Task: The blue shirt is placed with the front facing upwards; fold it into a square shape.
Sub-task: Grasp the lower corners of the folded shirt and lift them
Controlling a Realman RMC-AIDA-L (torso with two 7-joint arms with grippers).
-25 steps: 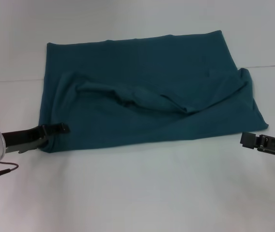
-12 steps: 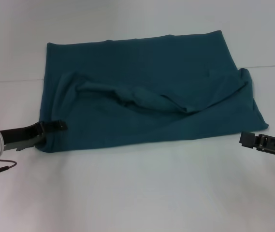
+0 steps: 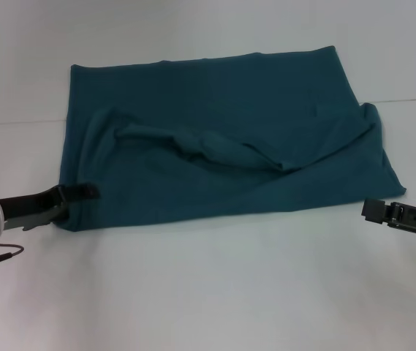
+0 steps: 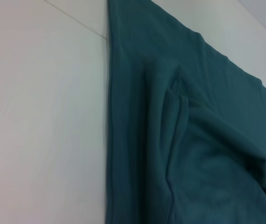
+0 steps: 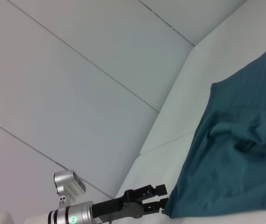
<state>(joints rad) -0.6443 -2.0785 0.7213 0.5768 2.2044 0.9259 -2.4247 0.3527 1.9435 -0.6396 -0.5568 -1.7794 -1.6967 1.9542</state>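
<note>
The blue shirt point(image 3: 222, 146) lies on the white table as a wide, dark teal rectangle. Its plain side faces up, and a rumpled ridge runs across its middle. My left gripper point(image 3: 87, 196) sits at the shirt's near left corner. In the right wrist view this left gripper point(image 5: 160, 196) has its two fingers apart beside the corner of the shirt point(image 5: 235, 172), so it is open. The left wrist view shows layered folds of the shirt point(image 4: 193, 140) along that edge. My right gripper point(image 3: 374, 210) hovers just off the near right corner, not touching the cloth.
The white table point(image 3: 208, 292) stretches bare in front of the shirt, with a seam line point(image 3: 17, 122) crossing it farther back. A pale panelled wall point(image 5: 76, 70) rises beyond the table on the left side.
My left gripper has slid back a little to the left along the shirt's near corner. The shirt and the right arm have stayed put.
</note>
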